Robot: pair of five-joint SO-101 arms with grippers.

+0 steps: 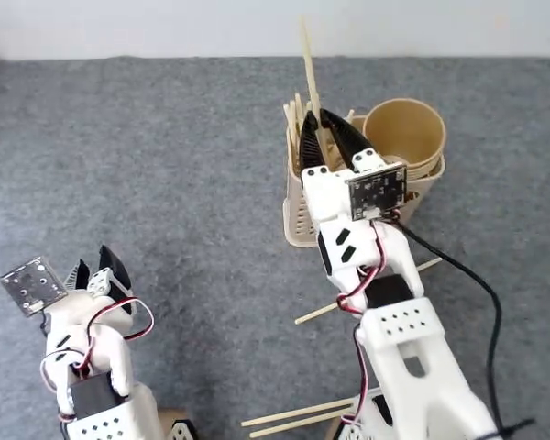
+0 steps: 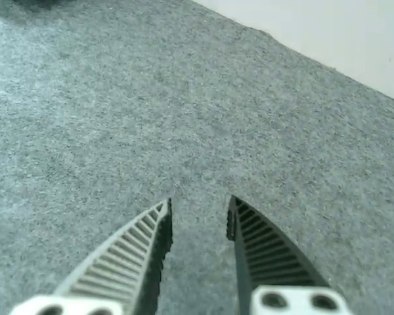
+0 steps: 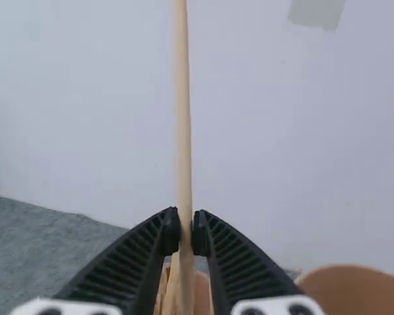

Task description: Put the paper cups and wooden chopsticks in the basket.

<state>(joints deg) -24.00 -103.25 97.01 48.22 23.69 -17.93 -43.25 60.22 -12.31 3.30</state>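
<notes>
**One stick is going in, three are waiting on the mat**

Closest to the arms, two loose chopsticks [image 1: 298, 417] are lying side by side on the grey mat [image 1: 165, 165]. The left gripper [image 1: 95, 267] is sitting low over the mat on its own side. Its jaws are standing open and holding nothing.

A bit farther out, one more chopstick [image 1: 317, 312] is lying slanted on the mat. The right arm is reaching over its middle, so part of it is hiding.

Past that, the basket [image 1: 293, 209] is standing near the wall. The right gripper [image 1: 321, 126] is hanging over it. Its jaws are squeezing one tall chopstick [image 1: 309, 69] low down, and the stick is pointing straight up. Other sticks [image 1: 293, 115] are already leaning inside the basket. The paper cups [image 1: 405, 134] are sitting in the basket's far side, stacked together.

Here is what could go wrong, I think. The held stick is being pinched near its bottom, so most of it is sticking up high. If the jaws let go too soon, it could tip over the rim and fall out. It could also bump the leaning sticks and knock them loose. The basket looks light, so a hard push could be sliding or tipping it.
</notes>
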